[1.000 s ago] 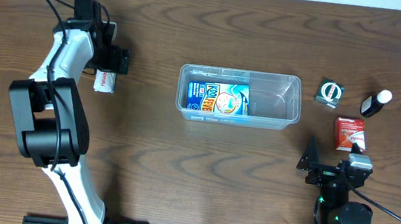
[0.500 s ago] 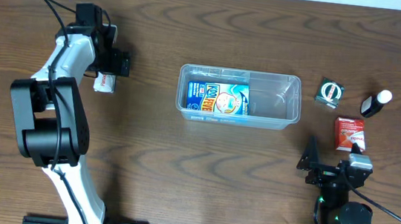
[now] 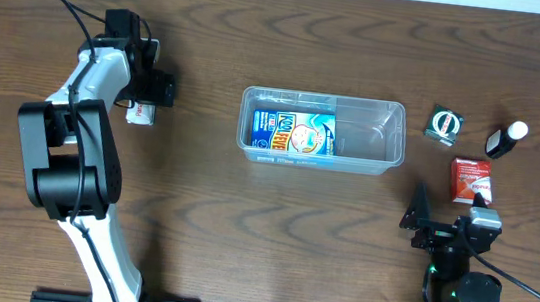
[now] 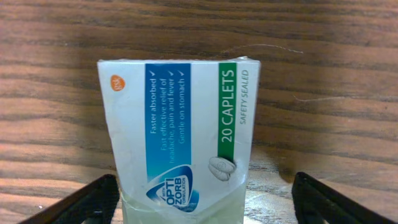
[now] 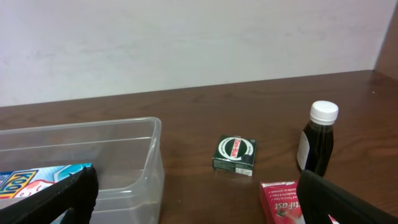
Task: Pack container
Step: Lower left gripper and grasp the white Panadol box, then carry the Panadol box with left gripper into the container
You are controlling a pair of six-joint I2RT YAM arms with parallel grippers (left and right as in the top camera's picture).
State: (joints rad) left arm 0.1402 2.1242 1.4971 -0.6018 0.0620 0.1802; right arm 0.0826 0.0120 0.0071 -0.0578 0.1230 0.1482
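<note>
Well right of left claw (image 3: 147, 101) — container (image 3: 396, 136)

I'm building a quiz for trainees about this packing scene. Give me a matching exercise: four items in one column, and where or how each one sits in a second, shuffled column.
Items:
1. blue box
2. white caplet box
3. dark bottle
4. red box

Places:
A. standing upright, white cap on top
B. inside the clear tub
C. lying on the table next to the bottle
D. on the table, inside the open left gripper

Pairs: 1-B, 2-D, 3-A, 4-C.
</note>
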